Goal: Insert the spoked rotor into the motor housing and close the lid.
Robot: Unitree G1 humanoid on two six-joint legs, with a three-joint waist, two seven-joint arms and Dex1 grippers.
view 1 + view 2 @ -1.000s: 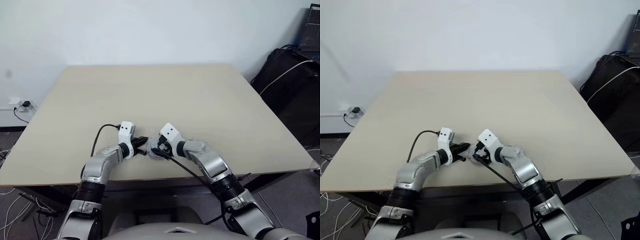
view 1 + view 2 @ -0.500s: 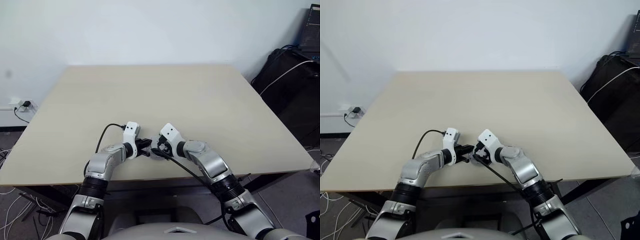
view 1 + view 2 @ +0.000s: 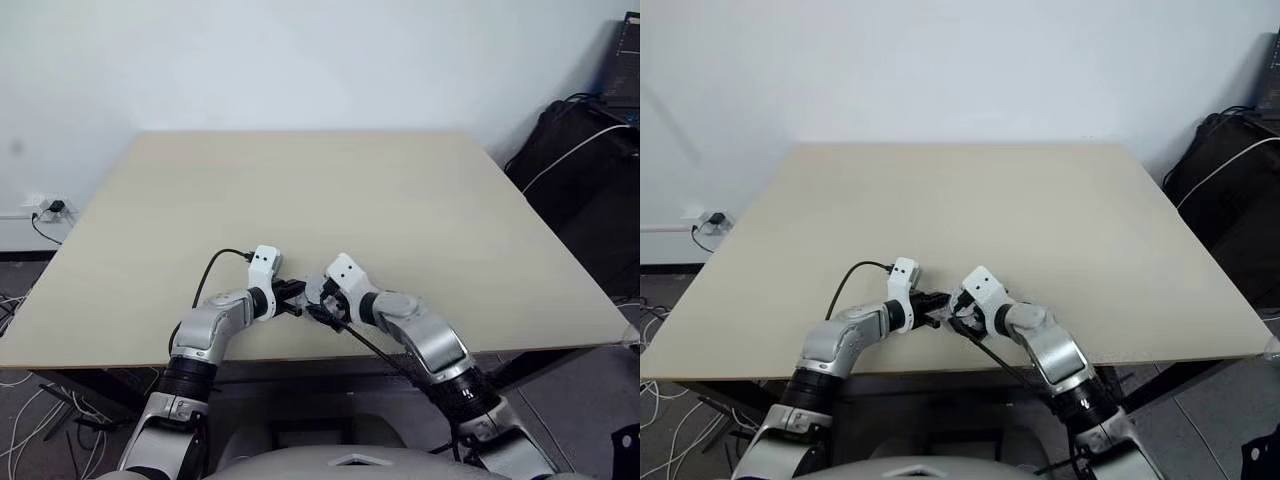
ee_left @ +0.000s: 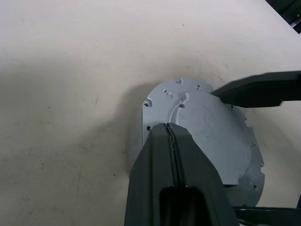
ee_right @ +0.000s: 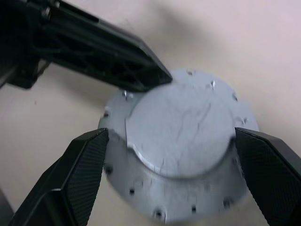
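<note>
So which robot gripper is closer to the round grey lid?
Left. The left gripper, shut, has its tip on top of the lid. The right gripper is open, with one finger on each side of the lid, not squeezing it.

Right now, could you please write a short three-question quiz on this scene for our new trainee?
1. True or false: the left tool is shut, its tips resting on the round grey metal lid.
2. How do the right tool's two black fingers stand? A: spread wide, one on each side of the lid. B: shut on the lid's top. C: raised far off the beige table.
3. Fill in: the lid lies near the table's ____ edge.

Key: 1 true; 2 A; 3 near (the robot's side).
</note>
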